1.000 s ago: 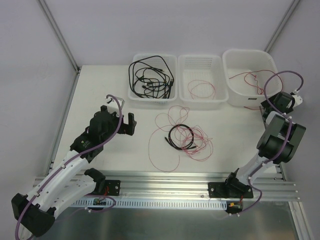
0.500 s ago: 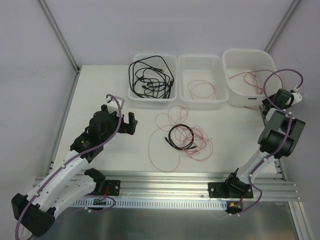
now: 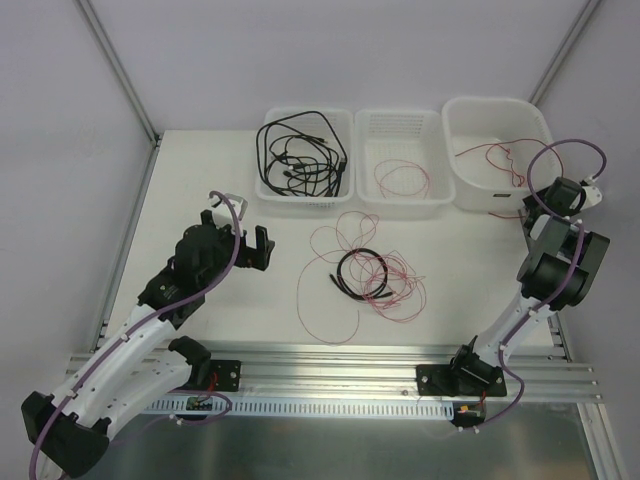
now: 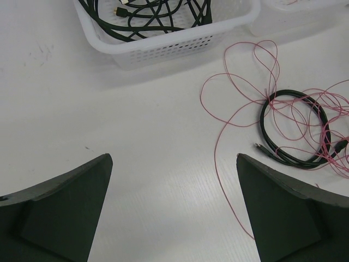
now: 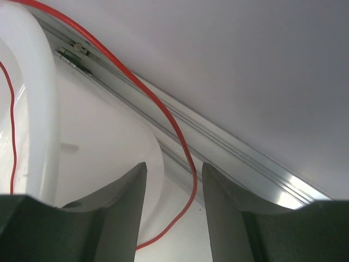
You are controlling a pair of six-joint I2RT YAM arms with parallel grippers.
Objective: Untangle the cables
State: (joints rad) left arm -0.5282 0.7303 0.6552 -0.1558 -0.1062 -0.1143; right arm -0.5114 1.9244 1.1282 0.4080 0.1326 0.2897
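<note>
Cables (image 3: 368, 275), black coil + pink wires in a tangle, lie mid-table, just near of the baskets (image 3: 305, 198). L gripper (image 4: 173, 158) gapes wide, apart to their left. R gripper (image 5: 170, 166) by far-right tub (image 3: 480, 195): jaws half-parted, red wire (image 5: 185, 147) loose btwn.

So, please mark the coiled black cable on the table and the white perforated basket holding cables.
coiled black cable (image 4: 262, 115), left wrist view, left side of its loop.
white perforated basket (image 3: 305, 204), top external view, front wall.

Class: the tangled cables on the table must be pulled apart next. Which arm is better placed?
Left: the left pincer, open, faces the tangle just ahead on the table; the right pincer is away at the right-hand bin.
</note>
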